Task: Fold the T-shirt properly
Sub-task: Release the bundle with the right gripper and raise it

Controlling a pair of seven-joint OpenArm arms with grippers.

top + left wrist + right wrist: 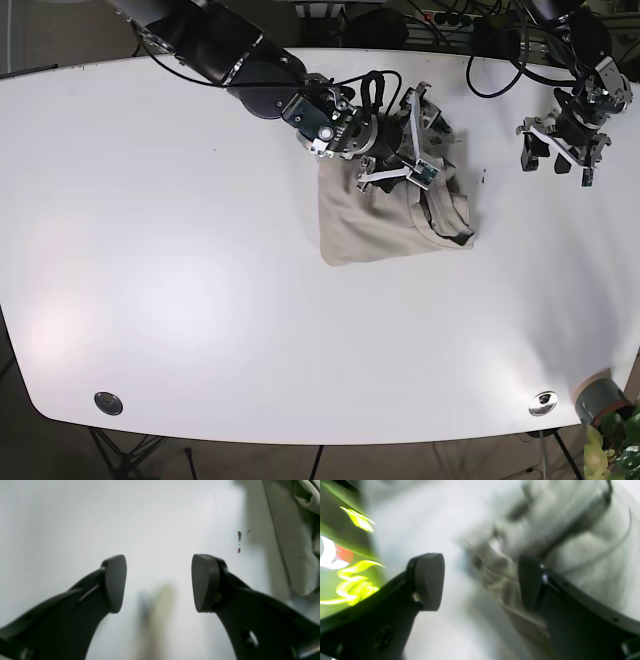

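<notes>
The beige T-shirt lies partly folded at the table's middle, flat on its left and bunched on its right. My right gripper is open and hovers over the bunched top right part. The right wrist view is motion-blurred: the open gripper has crumpled cloth behind its right finger and holds nothing. My left gripper is open and empty over bare table, well to the right of the shirt. In the left wrist view the open gripper has a shirt edge at the far right.
The white table is wide with rounded edges. Small brown specks mark it beside the shirt. Metal grommets sit near the front edge at the left and right. A pot stands off the front right corner.
</notes>
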